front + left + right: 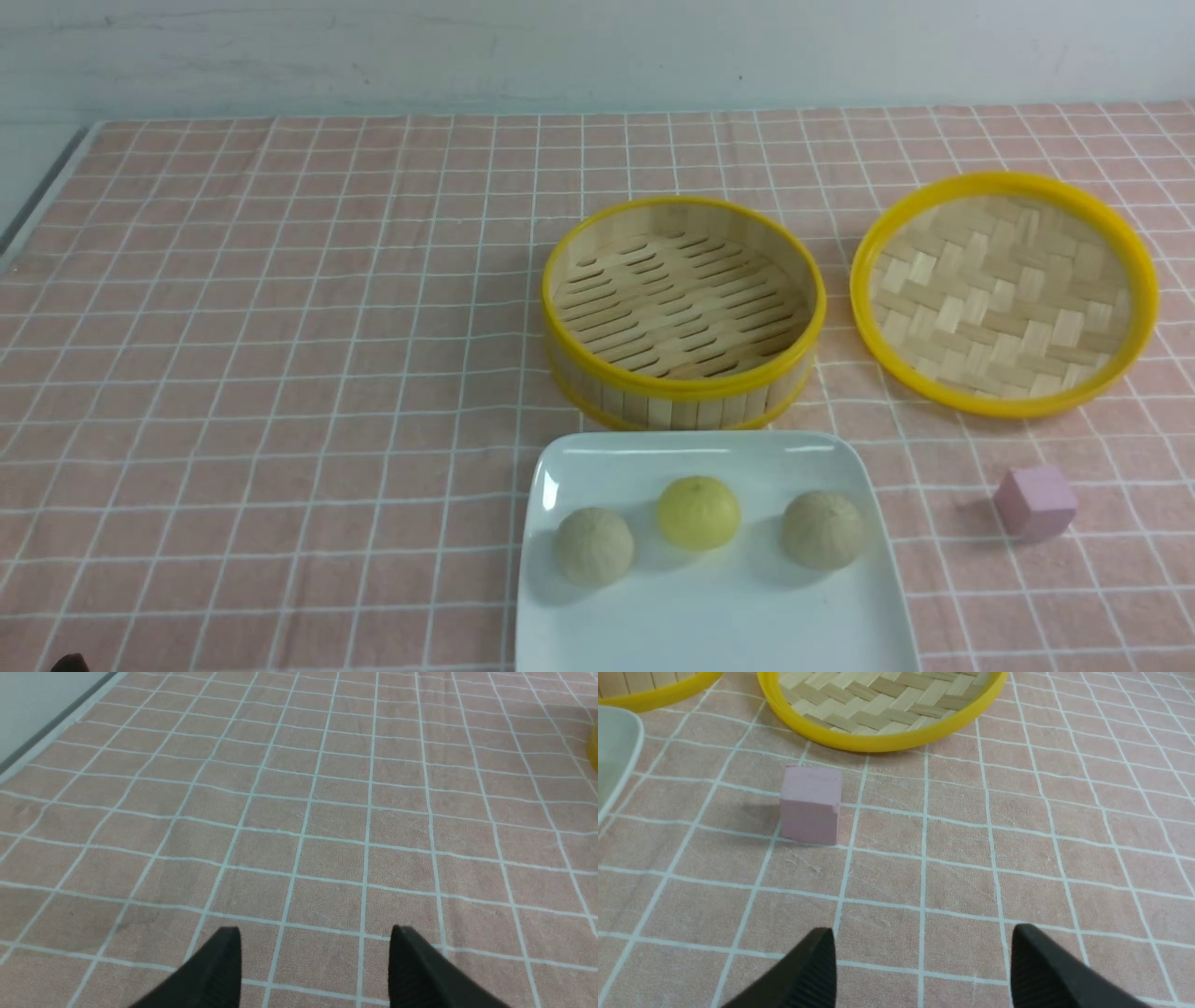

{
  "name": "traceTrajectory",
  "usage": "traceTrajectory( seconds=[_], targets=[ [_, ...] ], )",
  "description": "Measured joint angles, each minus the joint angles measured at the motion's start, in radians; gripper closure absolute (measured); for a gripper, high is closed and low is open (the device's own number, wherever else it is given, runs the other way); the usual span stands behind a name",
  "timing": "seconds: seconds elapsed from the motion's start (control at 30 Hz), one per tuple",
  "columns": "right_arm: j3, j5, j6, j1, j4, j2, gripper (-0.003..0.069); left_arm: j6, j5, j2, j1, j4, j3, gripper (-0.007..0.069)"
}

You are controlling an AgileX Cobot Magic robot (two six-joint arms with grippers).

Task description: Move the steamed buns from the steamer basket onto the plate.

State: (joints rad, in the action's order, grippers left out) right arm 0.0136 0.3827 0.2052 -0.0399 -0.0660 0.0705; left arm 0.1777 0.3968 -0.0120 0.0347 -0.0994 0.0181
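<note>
On the pink checked cloth (280, 373) near the front edge lies the plate (709, 625), with all three buns on it in a row, apart from one another: a tan bun (594, 546) to the left, the yellow bun (698, 511) in the middle, another tan bun (822, 529) to the right. Just behind the plate stands the basket (683, 313), with nothing on its slatted floor. To its right, close but apart, lies the woven lid (1004, 291), inner side up. A pink cube (1035, 502) sits in front of the lid, to the right of the plate. The left gripper (315, 961) hangs over bare cloth with jaws spread and nothing between them. The right gripper (922, 966) is likewise spread wide and holds nothing, with the cube ahead of it.
</note>
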Motion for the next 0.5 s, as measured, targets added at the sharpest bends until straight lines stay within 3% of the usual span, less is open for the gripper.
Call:
traceTrajectory(
  seconds=[0.3,0.5],
  targets=[
    [0.000,0.003,-0.005,0.105,-0.004,-0.040,0.0164,0.000,0.000,0.000,0.000,0.002,0.000,0.0186],
    [-0.001,0.007,-0.088,0.120,-0.039,-0.080,0.0164,0.000,-0.001,0.000,0.000,0.002,0.000,0.0186]
  ],
)
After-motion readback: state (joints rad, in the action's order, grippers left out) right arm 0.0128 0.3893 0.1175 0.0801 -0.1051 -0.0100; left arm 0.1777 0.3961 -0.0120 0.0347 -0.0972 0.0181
